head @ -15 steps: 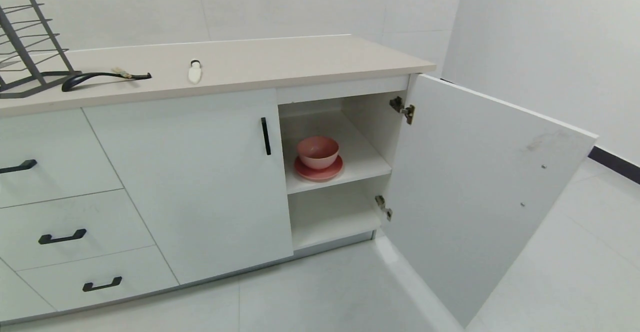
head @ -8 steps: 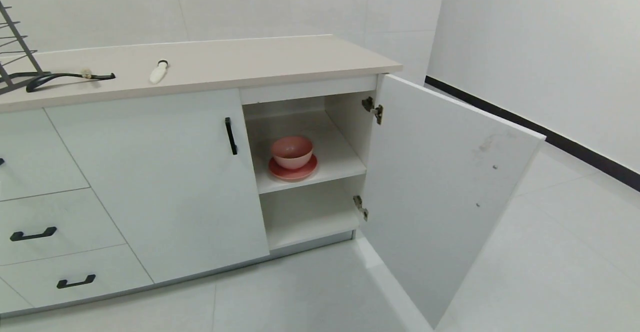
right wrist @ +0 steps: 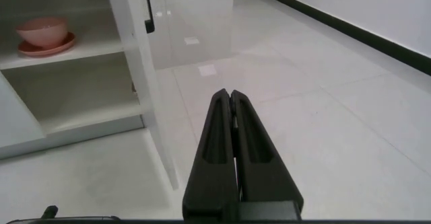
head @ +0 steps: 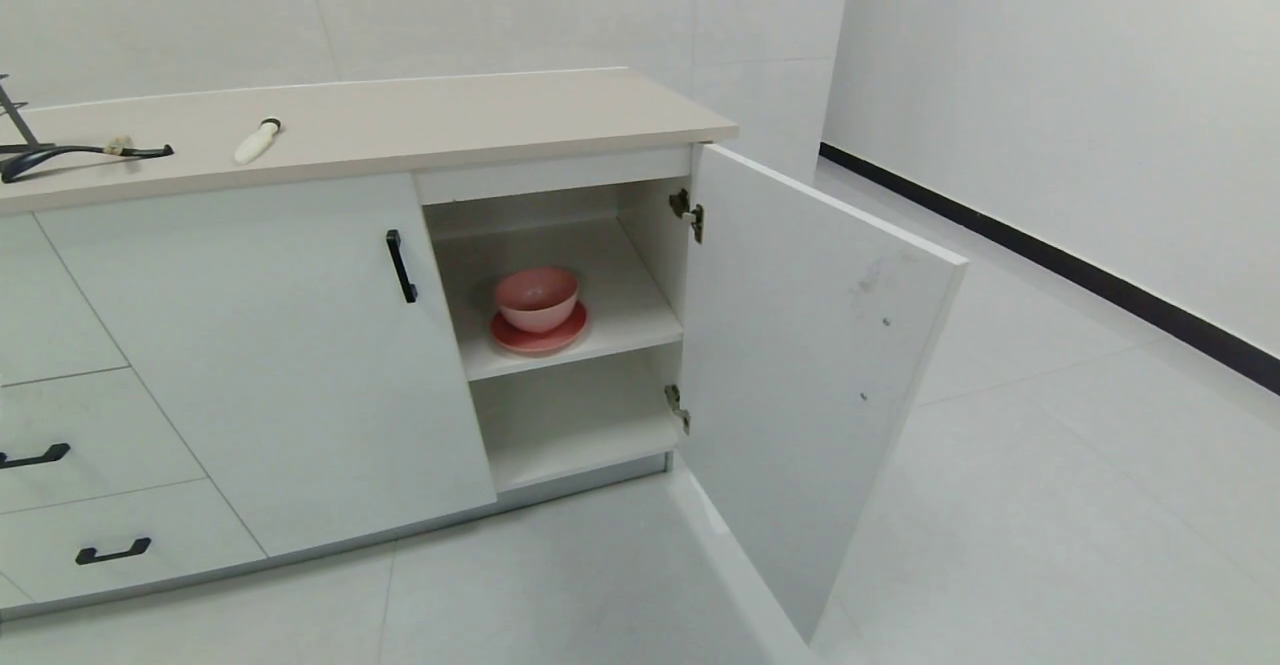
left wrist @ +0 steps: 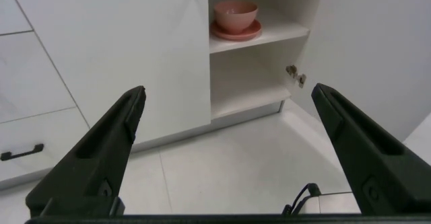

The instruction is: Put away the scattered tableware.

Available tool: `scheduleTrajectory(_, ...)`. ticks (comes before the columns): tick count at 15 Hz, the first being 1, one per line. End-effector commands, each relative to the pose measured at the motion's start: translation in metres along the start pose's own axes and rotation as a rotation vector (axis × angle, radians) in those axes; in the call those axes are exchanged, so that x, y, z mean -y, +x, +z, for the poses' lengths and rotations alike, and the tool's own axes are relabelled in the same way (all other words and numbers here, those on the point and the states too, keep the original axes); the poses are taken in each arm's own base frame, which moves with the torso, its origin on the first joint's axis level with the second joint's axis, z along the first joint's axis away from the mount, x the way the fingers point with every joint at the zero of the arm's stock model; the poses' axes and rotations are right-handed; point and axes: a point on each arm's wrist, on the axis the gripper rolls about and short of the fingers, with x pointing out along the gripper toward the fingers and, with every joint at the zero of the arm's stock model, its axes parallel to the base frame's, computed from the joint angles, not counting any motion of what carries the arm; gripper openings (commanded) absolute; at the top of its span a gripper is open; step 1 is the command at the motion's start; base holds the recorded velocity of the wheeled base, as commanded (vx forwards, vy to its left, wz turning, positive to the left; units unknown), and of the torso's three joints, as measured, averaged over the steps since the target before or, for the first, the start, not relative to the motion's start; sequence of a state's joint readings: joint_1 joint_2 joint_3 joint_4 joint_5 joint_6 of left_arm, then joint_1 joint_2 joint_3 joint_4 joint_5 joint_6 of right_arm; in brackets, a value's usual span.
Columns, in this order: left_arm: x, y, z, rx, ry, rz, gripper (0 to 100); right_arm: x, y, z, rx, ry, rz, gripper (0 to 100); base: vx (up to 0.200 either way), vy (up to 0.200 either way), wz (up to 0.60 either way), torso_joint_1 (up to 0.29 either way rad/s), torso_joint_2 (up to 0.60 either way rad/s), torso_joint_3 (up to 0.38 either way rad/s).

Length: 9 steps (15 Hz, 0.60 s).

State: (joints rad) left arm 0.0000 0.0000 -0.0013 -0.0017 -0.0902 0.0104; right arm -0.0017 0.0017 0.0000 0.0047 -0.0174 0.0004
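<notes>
1. L tool spread wide, empty, over floor; R tool pressed together, empty.
2. Cupboard door open.
3. Pink bowl on pink plate, upper shelf.
4. Black utensil & white utensil lie on table, near each other, not touching.

The pink bowl and pink plate look like smooth, softly shiny plastic. The open cabinet door is matt white board (faintly scuffed on its inner face), its hinges bare metal. The desk is matt beige; the floor tiles are glossy.
</notes>
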Motion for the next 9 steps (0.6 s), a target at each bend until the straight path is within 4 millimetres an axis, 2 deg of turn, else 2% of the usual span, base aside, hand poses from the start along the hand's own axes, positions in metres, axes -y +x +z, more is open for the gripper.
scheduleTrajectory(1, 0.0, 0.0, 0.0001, 0.0, -0.001, 0.001, 100, 0.0, 0.0, 0.0, 0.0, 0.001, 0.001, 0, 0.0, -0.2, 0.0, 0.002, 0.01, 0.002)
scheduleTrajectory(7, -0.0004, 0.0, 0.0, 0.0, -0.007, 0.02, 100, 0.0, -0.0001, 0.0004, 0.002, 0.012, 0.001, 0, 0.0, -0.2, 0.0, 0.002, 0.0, 0.001)
scheduleTrajectory(9, -0.0004, 0.0, 0.0, 0.0, -0.007, 0.02, 100, 0.0, 0.0, 0.0017, 0.017, 0.018, 0.002, 0, 0.0, 0.0, 0.0, 0.0, 0.0, 0.0)
